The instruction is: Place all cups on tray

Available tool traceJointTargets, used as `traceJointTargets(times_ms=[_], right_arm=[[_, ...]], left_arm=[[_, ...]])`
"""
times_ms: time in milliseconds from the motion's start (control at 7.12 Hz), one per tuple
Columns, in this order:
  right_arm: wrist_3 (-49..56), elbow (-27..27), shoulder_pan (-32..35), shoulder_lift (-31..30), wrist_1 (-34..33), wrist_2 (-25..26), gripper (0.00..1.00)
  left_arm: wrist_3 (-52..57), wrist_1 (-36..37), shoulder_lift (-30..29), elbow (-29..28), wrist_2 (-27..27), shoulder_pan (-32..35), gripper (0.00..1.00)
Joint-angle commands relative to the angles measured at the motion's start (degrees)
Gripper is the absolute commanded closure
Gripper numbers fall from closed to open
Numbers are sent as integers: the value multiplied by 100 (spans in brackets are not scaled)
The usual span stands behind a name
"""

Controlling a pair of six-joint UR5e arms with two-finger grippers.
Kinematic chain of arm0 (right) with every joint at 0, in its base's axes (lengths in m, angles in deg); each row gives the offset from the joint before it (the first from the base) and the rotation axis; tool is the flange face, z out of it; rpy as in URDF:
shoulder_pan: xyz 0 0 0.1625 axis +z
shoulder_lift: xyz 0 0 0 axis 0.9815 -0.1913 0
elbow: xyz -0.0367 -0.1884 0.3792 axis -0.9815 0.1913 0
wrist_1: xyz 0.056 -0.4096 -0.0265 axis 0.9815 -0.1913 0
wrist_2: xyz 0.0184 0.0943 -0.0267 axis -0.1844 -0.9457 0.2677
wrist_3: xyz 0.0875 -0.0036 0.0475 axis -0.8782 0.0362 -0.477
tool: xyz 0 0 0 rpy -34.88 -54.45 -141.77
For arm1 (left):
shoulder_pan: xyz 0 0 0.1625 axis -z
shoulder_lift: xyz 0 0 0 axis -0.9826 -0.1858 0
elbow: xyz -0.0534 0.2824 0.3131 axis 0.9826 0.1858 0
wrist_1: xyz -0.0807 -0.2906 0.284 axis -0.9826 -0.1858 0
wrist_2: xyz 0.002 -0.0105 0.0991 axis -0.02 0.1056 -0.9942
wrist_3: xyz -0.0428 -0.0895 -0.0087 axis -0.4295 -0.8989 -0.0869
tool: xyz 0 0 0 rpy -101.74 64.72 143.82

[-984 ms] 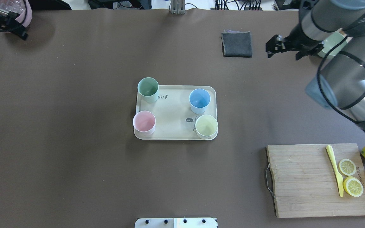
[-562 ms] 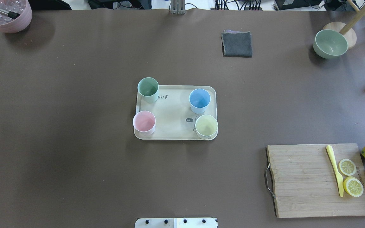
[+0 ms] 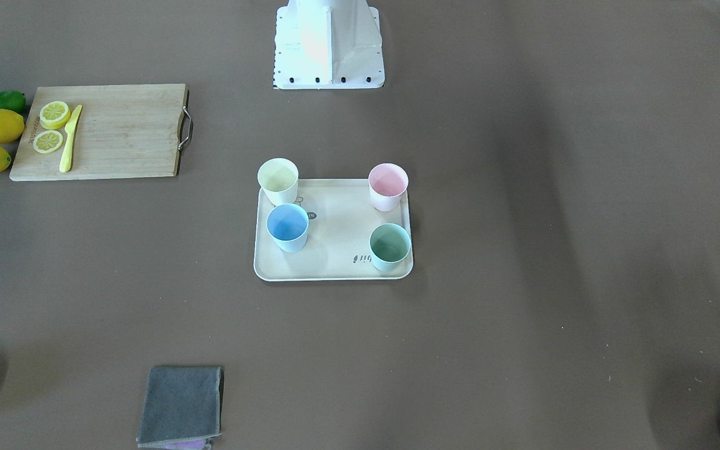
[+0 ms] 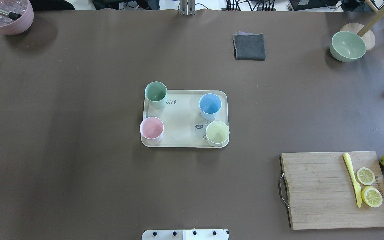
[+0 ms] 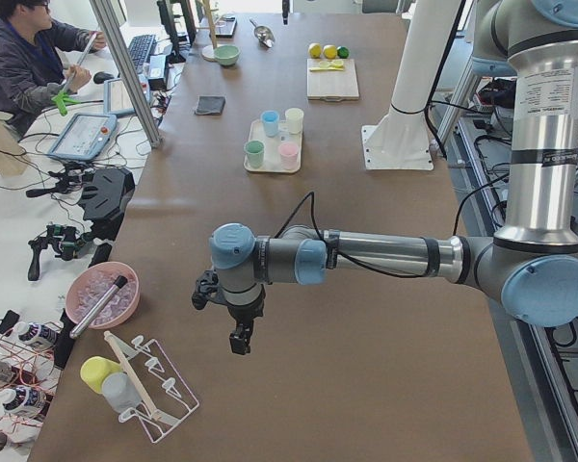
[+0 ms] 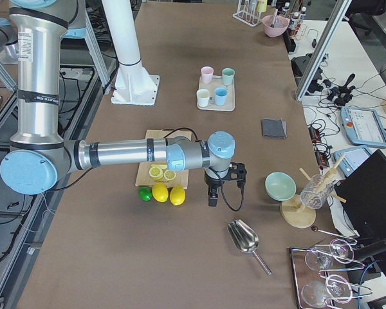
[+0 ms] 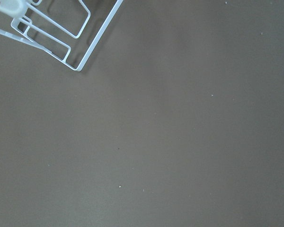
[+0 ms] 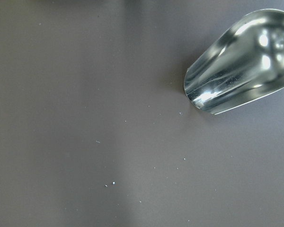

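On the tray (image 4: 182, 115), at the middle of the counter (image 4: 78, 156), we see all four cups standing upright, one near each corner: green (image 4: 156, 92), blue (image 4: 210, 104), pink (image 4: 151, 128) and yellow (image 4: 217, 132). Well apart from it, at the counter's ends, the left end effector (image 5: 239, 342) hovers near a wire rack (image 5: 152, 393), the right end effector (image 6: 213, 198) near a metal scoop (image 6: 244, 238); both are open.
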Motion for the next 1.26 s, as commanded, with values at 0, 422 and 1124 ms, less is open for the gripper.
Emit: traceJointTargets(times_ms=[0,422,1124], right_arm=[[20,-203,1,102,-29,-240,0],[38,-406,124,103,-160,-241,0],[574,-407,692,-440,-609,-57,0]], left_arm=[[-5,16,15,-14,654,68,1],[13,-46,33,-58,790,253,1],[31,-63,33,-49,772,262,1]])
